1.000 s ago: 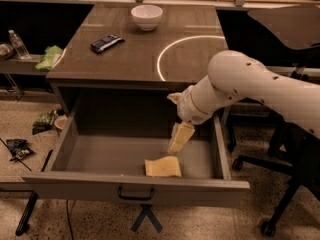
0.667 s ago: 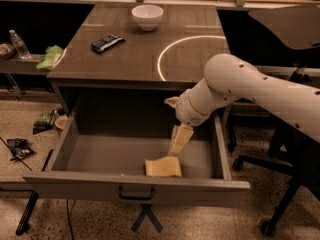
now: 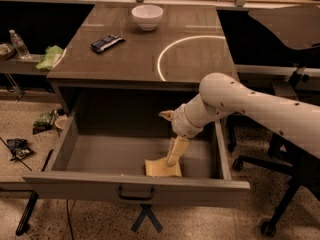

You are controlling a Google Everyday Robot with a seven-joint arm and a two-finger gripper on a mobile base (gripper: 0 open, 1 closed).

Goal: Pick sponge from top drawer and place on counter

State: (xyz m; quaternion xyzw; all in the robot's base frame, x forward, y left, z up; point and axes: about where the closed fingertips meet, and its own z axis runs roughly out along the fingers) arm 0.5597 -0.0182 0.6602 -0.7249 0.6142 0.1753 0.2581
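The top drawer (image 3: 135, 189) is pulled wide open, its dark bar handle at the centre of its front. A pale yellow sponge (image 3: 161, 169) lies flat on the drawer floor, near the front and right of centre. My gripper (image 3: 176, 153) reaches down into the drawer from the right, and its tip touches or nearly touches the sponge's top right corner. The white arm (image 3: 235, 101) crosses over the drawer's right side. The counter (image 3: 125, 59) above is glossy grey-brown with a white arc (image 3: 170, 49).
On the counter stand a white bowl (image 3: 147, 16) at the back and a dark remote-like object (image 3: 107, 42) at the left. A lower side shelf at the left holds a water bottle (image 3: 19, 44) and a green cloth (image 3: 50, 57). Office chair legs (image 3: 270, 219) stand at the right.
My gripper has moved down and slightly left inside the drawer, closer to the sponge. The sponge and drawer have not moved.
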